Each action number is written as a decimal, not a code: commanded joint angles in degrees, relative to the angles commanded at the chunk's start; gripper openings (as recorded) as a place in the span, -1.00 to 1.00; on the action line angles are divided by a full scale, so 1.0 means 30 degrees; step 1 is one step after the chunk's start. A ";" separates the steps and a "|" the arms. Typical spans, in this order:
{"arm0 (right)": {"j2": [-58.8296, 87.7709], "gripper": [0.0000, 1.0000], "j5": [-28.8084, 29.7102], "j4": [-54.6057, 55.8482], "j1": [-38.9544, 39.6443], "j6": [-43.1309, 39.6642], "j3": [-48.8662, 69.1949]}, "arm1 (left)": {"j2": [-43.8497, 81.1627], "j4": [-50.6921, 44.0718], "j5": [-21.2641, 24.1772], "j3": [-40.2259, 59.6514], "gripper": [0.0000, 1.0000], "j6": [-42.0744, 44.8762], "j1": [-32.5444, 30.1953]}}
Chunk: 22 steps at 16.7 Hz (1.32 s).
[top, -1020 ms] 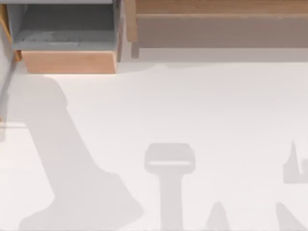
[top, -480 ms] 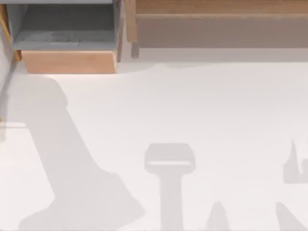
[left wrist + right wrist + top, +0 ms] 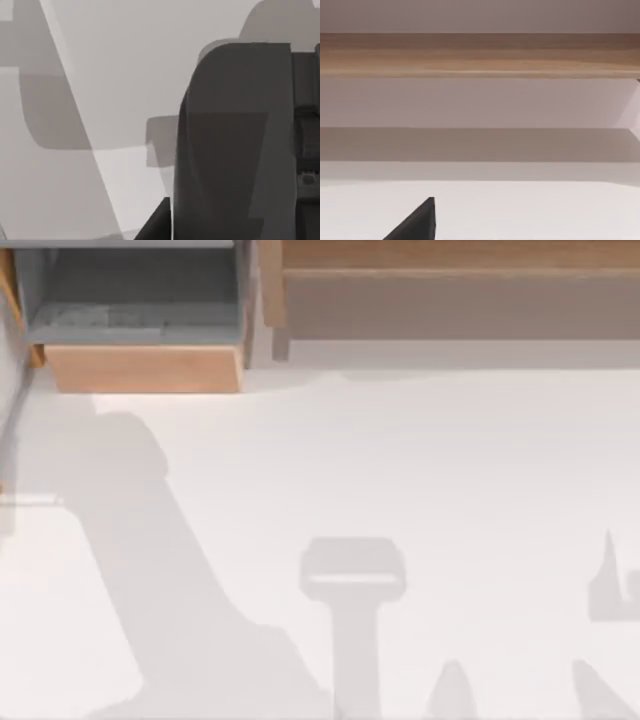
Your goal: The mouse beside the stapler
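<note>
1. A white table (image 3: 420, 470) fills most of the frame, crossed by soft grey shadows.
2. An open wooden drawer (image 3: 140, 325) with a grey inside sits upper left.
3. A long wooden shelf (image 3: 450, 280) spans the upper right.

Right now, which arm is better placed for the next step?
Left, probably: the left gripper is close against a dark grey object, unidentifiable, while the right gripper faces the wooden shelf across the table.
</note>
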 joint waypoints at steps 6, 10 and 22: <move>0.0000 1.00 0.0000 0.0000 0.0000 0.0000 0.0000 | -0.6411 0.2779 0.0138 -0.4413 -1.00 -0.2848 0.0109; 0.0000 1.00 0.0000 0.0000 0.0000 0.0000 0.0000 | -1.1169 0.4848 -0.0248 -0.9537 -1.00 -0.4340 0.0663; 0.0000 1.00 0.0000 0.0000 0.0000 0.0000 0.0000 | -2.0163 0.9025 -0.0893 -2.7449 -1.00 -0.4272 0.2133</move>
